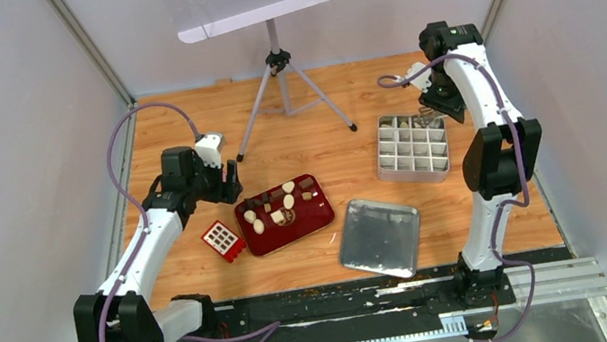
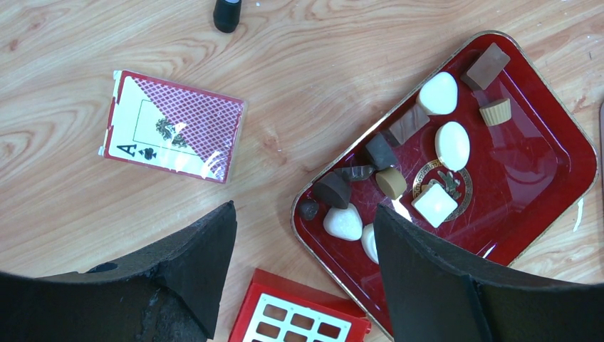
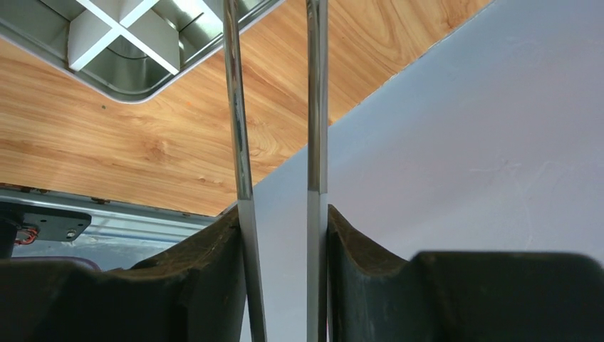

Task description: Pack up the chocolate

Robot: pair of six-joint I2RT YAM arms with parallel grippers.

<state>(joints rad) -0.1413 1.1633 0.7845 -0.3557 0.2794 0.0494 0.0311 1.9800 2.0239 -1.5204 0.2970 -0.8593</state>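
Left gripper (image 2: 305,211): its fingers are far apart and hold nothing. It hangs by the far left corner of the red tray.
Right gripper (image 3: 281,212): it is part closed on metal tongs (image 3: 240,142). The two thin blades stick out toward a corner of the tin box.
Chocolate (image 2: 453,145): all of it that shows lies in the red tray. There are white ovals, a white square, dark brown blocks and two small tan pieces.
Red tray (image 1: 321,211): it sits in the middle of the table (image 1: 184,125).
Tin box (image 1: 412,147): it sits to the right of the tray and has many small cells. What is inside is too small to tell.
Tin lid (image 1: 379,234): it lies flat, nearer than the box.
Red box (image 1: 222,239): it is just beside the tray's left end.
Playing card (image 2: 174,127): it lies face up, off to the tray's side.
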